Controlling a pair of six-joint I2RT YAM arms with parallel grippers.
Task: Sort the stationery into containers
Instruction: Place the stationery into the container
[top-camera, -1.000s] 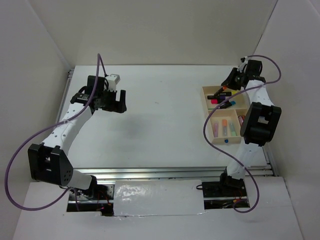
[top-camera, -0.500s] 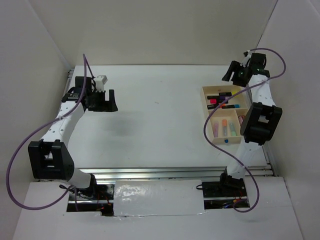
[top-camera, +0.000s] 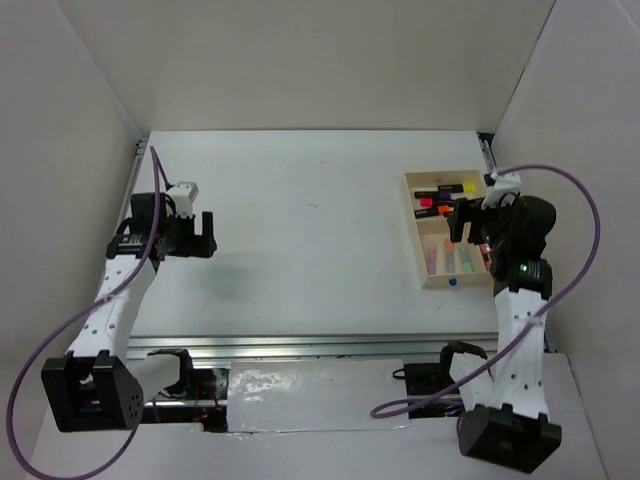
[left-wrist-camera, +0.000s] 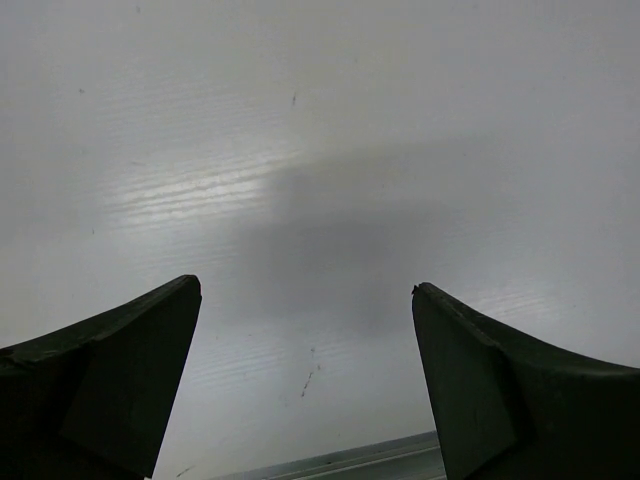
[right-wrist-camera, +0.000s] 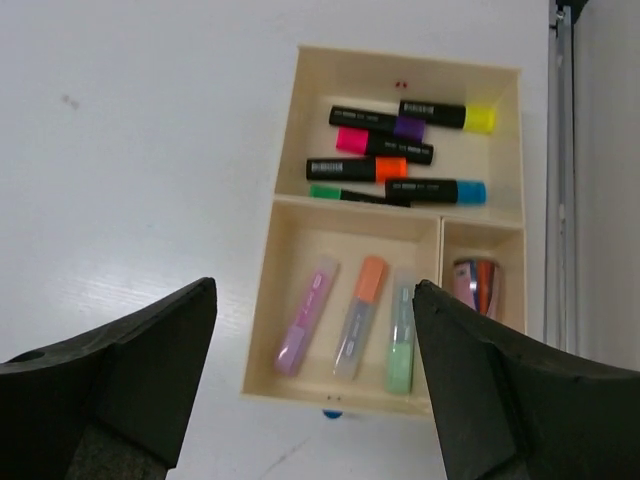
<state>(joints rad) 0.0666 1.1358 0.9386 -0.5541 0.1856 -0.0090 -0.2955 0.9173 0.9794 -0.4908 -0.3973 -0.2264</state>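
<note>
The tan wooden tray (top-camera: 413, 215) stands at the right of the table, a blue dot (right-wrist-camera: 332, 412) on its near rim. In the right wrist view its far compartment (right-wrist-camera: 350, 70) holds several black highlighters (right-wrist-camera: 380, 148) with yellow, purple, pink, orange, green and blue ends. The near left compartment holds three pale markers: purple (right-wrist-camera: 305, 316), orange (right-wrist-camera: 360, 314), green (right-wrist-camera: 402, 334). A pink striped tube (right-wrist-camera: 478, 285) stands in the small near right compartment. My right gripper (right-wrist-camera: 312, 290) hangs open and empty above the tray's near half (top-camera: 462, 220). My left gripper (top-camera: 200, 235) is open and empty over bare table at the left (left-wrist-camera: 304, 288).
A metal rail (top-camera: 300, 345) runs along the table's near edge and another (right-wrist-camera: 562, 150) just right of the tray. White walls close in the left, back and right. A silvery patch (top-camera: 310, 395) lies between the arm bases.
The right gripper has opened and drawn back from the tray's far end to above its near half. The left arm has swung left and nearer, its gripper still open.
</note>
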